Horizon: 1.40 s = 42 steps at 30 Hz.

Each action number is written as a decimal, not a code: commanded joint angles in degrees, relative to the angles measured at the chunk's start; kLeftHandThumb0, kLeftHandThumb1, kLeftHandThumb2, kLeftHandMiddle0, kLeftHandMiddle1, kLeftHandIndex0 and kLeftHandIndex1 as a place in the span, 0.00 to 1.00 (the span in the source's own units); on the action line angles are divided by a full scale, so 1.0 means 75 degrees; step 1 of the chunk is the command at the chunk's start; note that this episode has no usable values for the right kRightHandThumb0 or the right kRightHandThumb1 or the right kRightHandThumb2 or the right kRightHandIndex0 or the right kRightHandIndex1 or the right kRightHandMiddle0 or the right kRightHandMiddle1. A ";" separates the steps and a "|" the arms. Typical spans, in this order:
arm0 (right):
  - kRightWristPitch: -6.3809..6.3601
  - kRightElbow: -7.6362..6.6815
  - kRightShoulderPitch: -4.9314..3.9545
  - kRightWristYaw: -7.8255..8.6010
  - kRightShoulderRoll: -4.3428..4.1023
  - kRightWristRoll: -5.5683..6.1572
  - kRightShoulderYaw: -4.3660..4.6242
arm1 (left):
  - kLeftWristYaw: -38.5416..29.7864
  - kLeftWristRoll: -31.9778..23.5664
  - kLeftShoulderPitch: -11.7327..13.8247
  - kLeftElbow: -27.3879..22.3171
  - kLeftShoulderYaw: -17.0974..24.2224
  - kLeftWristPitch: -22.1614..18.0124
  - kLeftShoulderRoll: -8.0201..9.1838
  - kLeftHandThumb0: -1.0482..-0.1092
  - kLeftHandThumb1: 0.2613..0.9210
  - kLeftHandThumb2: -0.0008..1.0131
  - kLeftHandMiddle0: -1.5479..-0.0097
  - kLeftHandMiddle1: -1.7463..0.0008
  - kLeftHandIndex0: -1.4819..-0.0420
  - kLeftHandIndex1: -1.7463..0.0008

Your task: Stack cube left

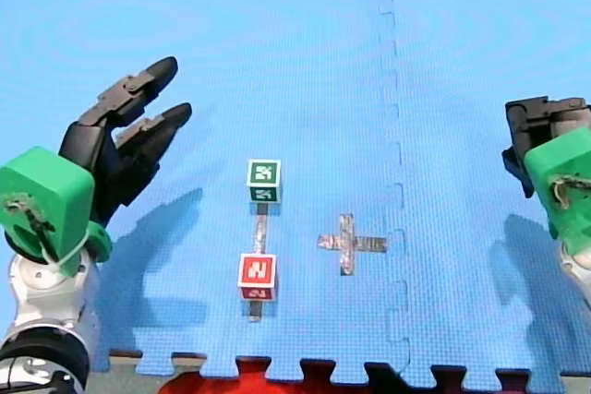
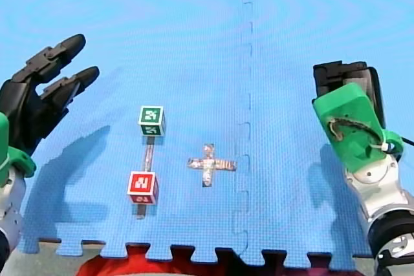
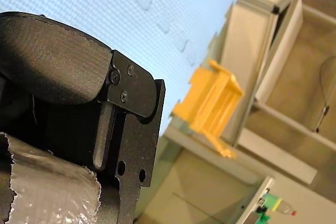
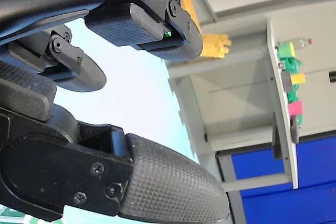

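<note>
A green cube point(image 1: 263, 180) with a white marker on top sits on the blue foam mat point(image 1: 323, 62), a little left of centre. A red cube point(image 1: 258, 275) with the same kind of marker stands nearer to me, in line with the green one, and a short tape strip point(image 1: 261, 228) lies between them. They are apart, each resting on the mat. My left hand point(image 1: 152, 99) hovers to the left of the cubes, holding nothing. My right hand point(image 2: 343, 82) is far off at the right side of the mat, its fingers curled and holding nothing.
A silver tape cross point(image 1: 349, 243) is stuck to the mat just right of the cubes. A seam point(image 1: 395, 136) between mat tiles runs front to back. The mat's jagged front edge point(image 1: 305, 371) lies a little nearer to me than the red cube, with something red point(image 1: 212, 385) below it.
</note>
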 commanded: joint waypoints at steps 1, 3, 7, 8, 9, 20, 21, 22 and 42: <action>-0.0035 -0.0008 0.0030 -0.0019 -0.0029 0.0011 -0.0007 | 0.0075 0.0051 0.0025 -0.0005 -0.0029 -0.0001 0.0036 0.03 1.00 0.08 0.58 1.00 0.66 1.00; -0.0035 -0.0009 0.0034 -0.0016 -0.0030 0.0011 -0.0006 | 0.0136 0.0081 0.0028 -0.0011 -0.0053 0.0017 0.0043 0.03 1.00 0.08 0.58 1.00 0.66 1.00; -0.0041 -0.0005 0.0048 -0.0025 -0.0028 0.0005 -0.0001 | 0.0224 0.0123 0.0031 -0.0020 -0.0074 0.0025 0.0046 0.02 1.00 0.09 0.58 1.00 0.66 1.00; -0.0045 -0.0007 0.0052 -0.0029 -0.0028 0.0004 0.0000 | 0.0236 0.0127 0.0034 -0.0024 -0.0075 0.0022 0.0045 0.02 1.00 0.09 0.58 1.00 0.66 1.00; -0.0046 -0.0009 0.0053 -0.0030 -0.0028 0.0005 0.0000 | 0.0247 0.0131 0.0036 -0.0027 -0.0077 0.0018 0.0046 0.02 1.00 0.09 0.58 1.00 0.66 1.00; -0.0036 -0.0018 0.0049 -0.0008 -0.0008 0.0029 -0.0011 | 0.0351 0.0163 0.0046 -0.0039 -0.0101 -0.0006 0.0081 0.00 1.00 0.10 0.57 1.00 0.66 1.00; -0.0033 -0.0016 0.0048 -0.0007 -0.0006 0.0031 -0.0012 | 0.0360 0.0166 0.0047 -0.0040 -0.0105 -0.0011 0.0081 0.00 1.00 0.10 0.57 1.00 0.66 1.00; -0.0031 -0.0015 0.0047 -0.0007 -0.0005 0.0032 -0.0014 | 0.0367 0.0168 0.0048 -0.0042 -0.0108 -0.0015 0.0080 0.00 1.00 0.10 0.57 1.00 0.66 1.00; -0.0046 -0.0043 0.0044 -0.0001 -0.0022 0.0034 -0.0020 | 0.0510 0.0266 0.0037 -0.0069 -0.0174 -0.0114 0.0095 0.00 1.00 0.12 0.57 1.00 0.67 1.00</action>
